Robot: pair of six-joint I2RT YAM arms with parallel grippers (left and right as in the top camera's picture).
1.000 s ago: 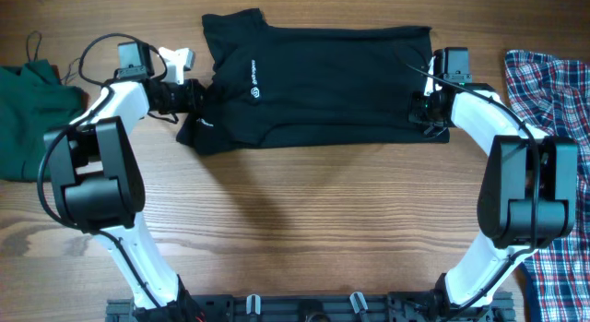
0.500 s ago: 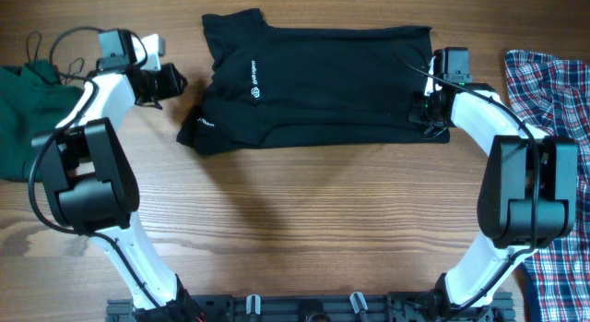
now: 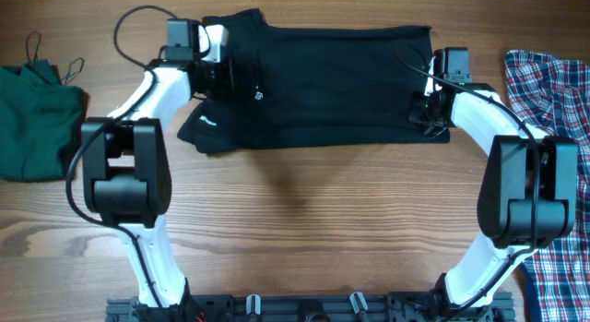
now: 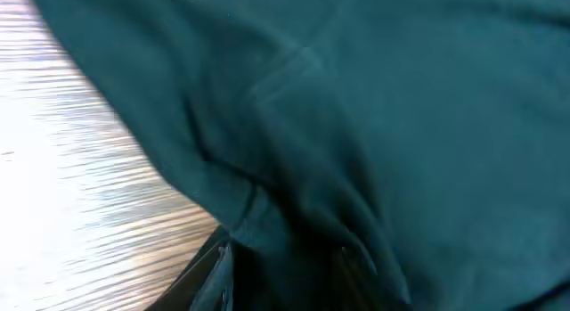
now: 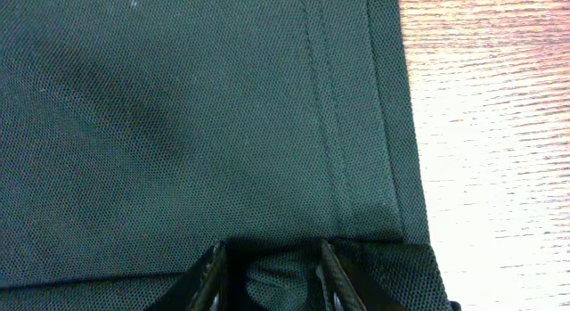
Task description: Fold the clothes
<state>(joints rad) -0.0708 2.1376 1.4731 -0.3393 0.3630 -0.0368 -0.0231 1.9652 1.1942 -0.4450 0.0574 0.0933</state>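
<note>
Three garments lay on the pale wooden surface [image 3: 304, 220]. The black short-sleeved shirt [image 3: 332, 82] was spread flat across the far middle, its small white logo near the left end. We saw the right claw [image 3: 426, 110] part open at the shirt's stitched hem at the right edge, its fingers not closed on the mesh cloth. The left claw [image 3: 221, 71] sat over the shirt's collar end. Its wrist view was blurred and filled with dark cloth, but the claw stood part open. A dark green strappy top [image 3: 37, 114] lay at the left edge and a red-blue-white plaid shirt [image 3: 544, 82] at the right, both well apart from the black one.
</note>
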